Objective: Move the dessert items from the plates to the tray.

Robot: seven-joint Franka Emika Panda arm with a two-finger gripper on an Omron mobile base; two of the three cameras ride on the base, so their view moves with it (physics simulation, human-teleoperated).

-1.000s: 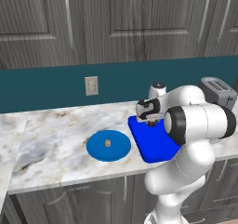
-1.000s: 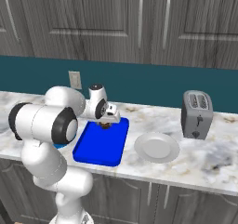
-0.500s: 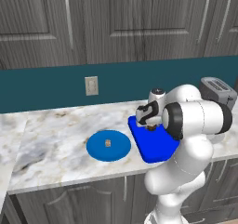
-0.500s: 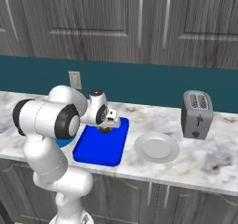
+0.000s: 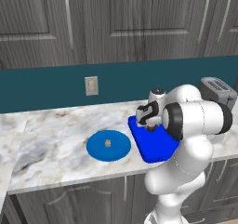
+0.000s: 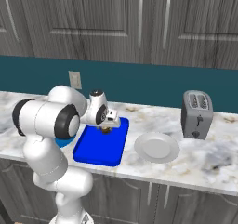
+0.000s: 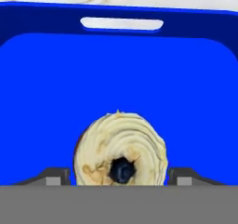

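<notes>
A cream-swirled dessert item with a dark berry on top sits between my fingertips, on the floor of the bright-blue rectangular tray. My gripper is open around this dessert item, low over the far end of the tray. Left of the tray lies the round blue plate with a small tan dessert lump at its middle. A pale white plate rests bare to the right of the tray.
A grey toaster stands at the back right of the marble counter. A wall outlet is on the teal backsplash. The tray's handle slot lies at its far rim. The counter's front edge runs close below the tray.
The arm has lowered the gripper, with the dessert item in it, down towards the tray's floor. The blue plate and its lump have not moved.
</notes>
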